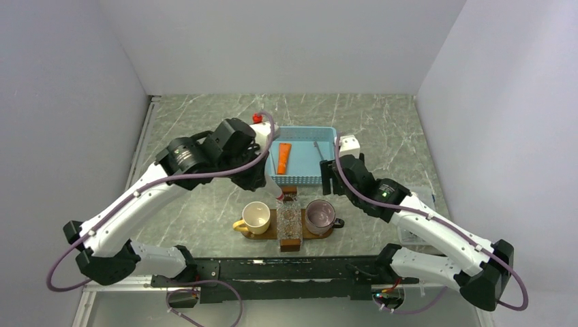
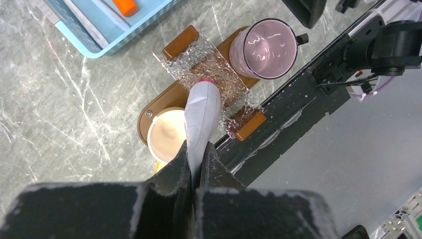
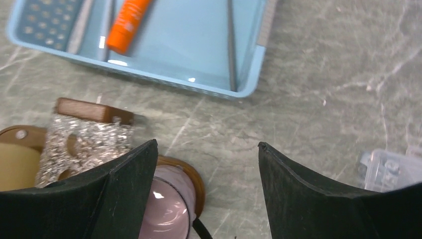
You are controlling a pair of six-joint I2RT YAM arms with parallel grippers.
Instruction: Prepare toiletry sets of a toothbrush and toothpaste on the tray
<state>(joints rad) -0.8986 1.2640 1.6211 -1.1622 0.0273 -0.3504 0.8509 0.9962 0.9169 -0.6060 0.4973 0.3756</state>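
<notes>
Black left pincer (image 2: 198,147) is pinched tight on a soft white tube with a red cap (image 2: 203,107). The cap end is over a clear, knobbly oblong dish (image 2: 219,74) lying across the flat dark-brown wooden tray (image 2: 166,99); contact cannot be told. Right pincer (image 3: 207,144) stands wide and empty above the grey marbled tabletop (image 3: 323,99), while the slim pale grey-blue toothbrush stick (image 3: 231,45) lies in the light-blue plastic basket (image 3: 249,84), apart from the tray.

Tray (image 2: 164,97) is dark-brown, basket (image 1: 303,180) light-blue, tube (image 1: 283,158) white, table (image 1: 388,129) veined grey-green, toothbrush (image 3: 231,45) seemingly grey.
</notes>
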